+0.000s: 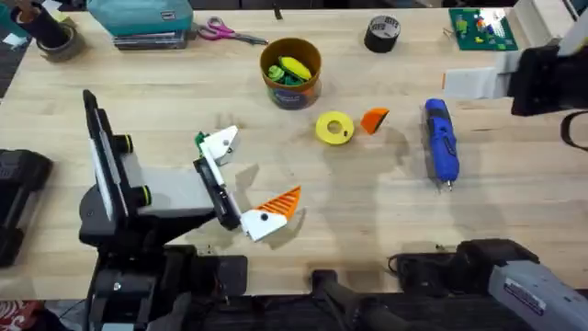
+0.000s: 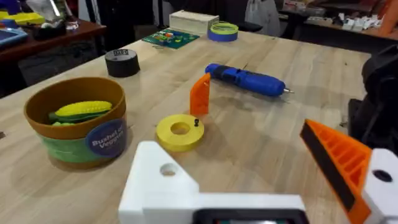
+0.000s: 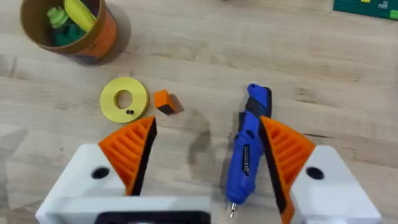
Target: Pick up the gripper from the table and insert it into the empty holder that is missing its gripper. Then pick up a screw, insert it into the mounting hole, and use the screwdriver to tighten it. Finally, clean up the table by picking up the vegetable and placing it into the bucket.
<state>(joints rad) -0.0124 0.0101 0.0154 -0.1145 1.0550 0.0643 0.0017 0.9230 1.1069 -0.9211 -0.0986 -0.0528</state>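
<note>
I have the right end effector (image 3: 205, 165) spread wide above the tabletop (image 3: 348, 74), empty, the screwdriver (image 3: 247, 149) lying just inside one pad. The gripper (image 3: 166, 102) sits just beyond beside the yellow disc (image 3: 124, 98), free for picking. The left end effector (image 1: 241, 184) stands open, its holder (image 2: 163, 180) bare.

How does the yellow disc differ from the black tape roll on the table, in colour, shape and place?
The yellow disc is bright yellow and flat with a small centre hole; the black tape roll is black, thicker, and has its centre covered by a printed label. The disc lies mid-table beside the orange gripper; the tape roll sits near the far edge, apart from the other parts. Both are round and lie flat on the table.
</note>
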